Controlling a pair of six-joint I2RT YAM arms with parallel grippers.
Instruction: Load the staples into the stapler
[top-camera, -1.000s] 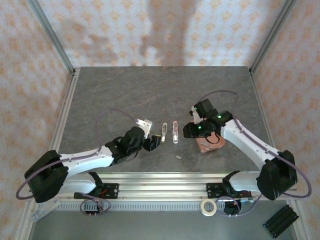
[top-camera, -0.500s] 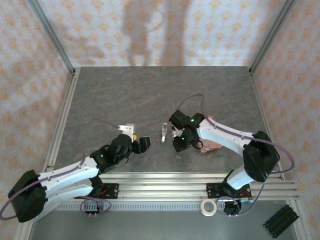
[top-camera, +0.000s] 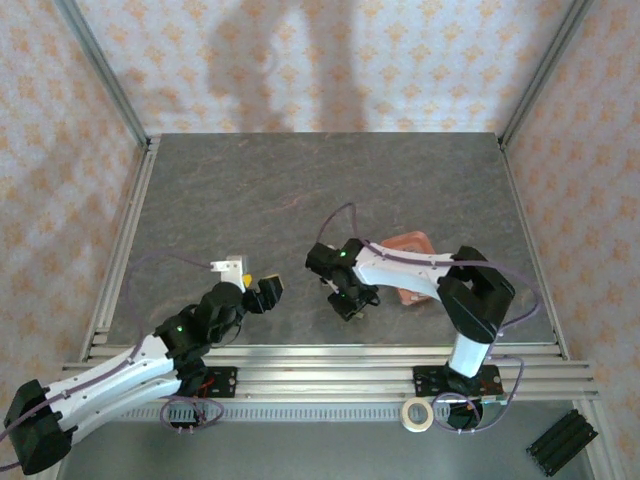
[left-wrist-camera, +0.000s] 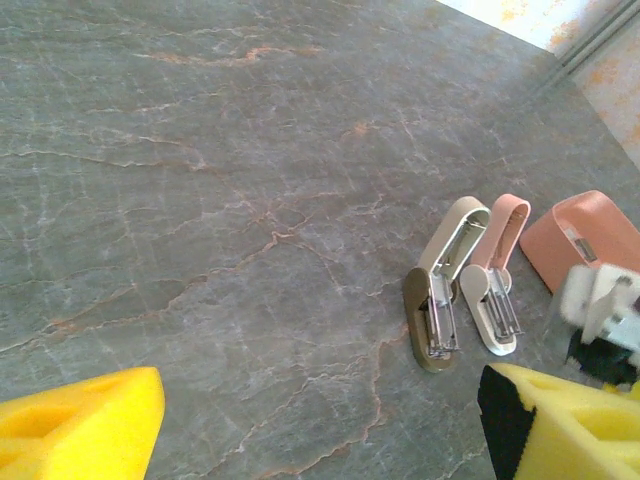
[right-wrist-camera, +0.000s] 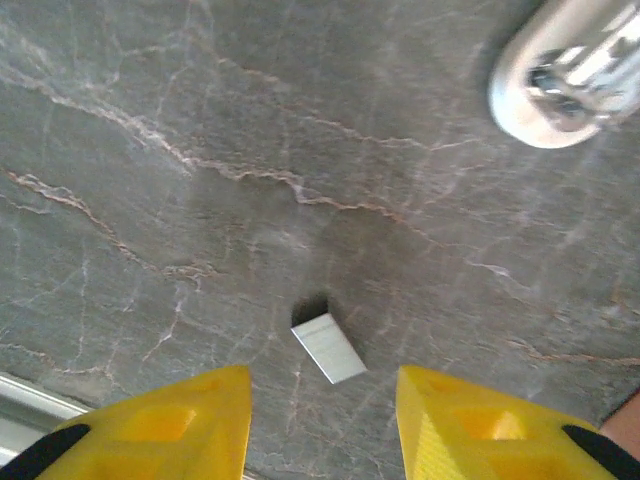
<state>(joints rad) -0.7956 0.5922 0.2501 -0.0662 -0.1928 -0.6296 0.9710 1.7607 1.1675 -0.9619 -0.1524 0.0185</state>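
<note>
Staples (right-wrist-camera: 329, 348): 1 strip; stapler (left-wrist-camera: 443, 290) x2; tray (left-wrist-camera: 585, 240) x1.

Up and to the right of the right end effector (right-wrist-camera: 320, 415), a stapler (right-wrist-camera: 560, 80) is a blurred silvery end running off the wrist view's corner. Seen from overhead, that end effector covers most of it. Ahead and right of the left end effector (left-wrist-camera: 320, 425), the frame edge cuts the tray (left-wrist-camera: 590, 240).

Staple strip (right-wrist-camera: 328, 348) lies just ahead of the hand's (right-wrist-camera: 320, 428) parted fingers (right-wrist-camera: 165, 420); perhaps a stapler (right-wrist-camera: 565, 75) top right.
</note>
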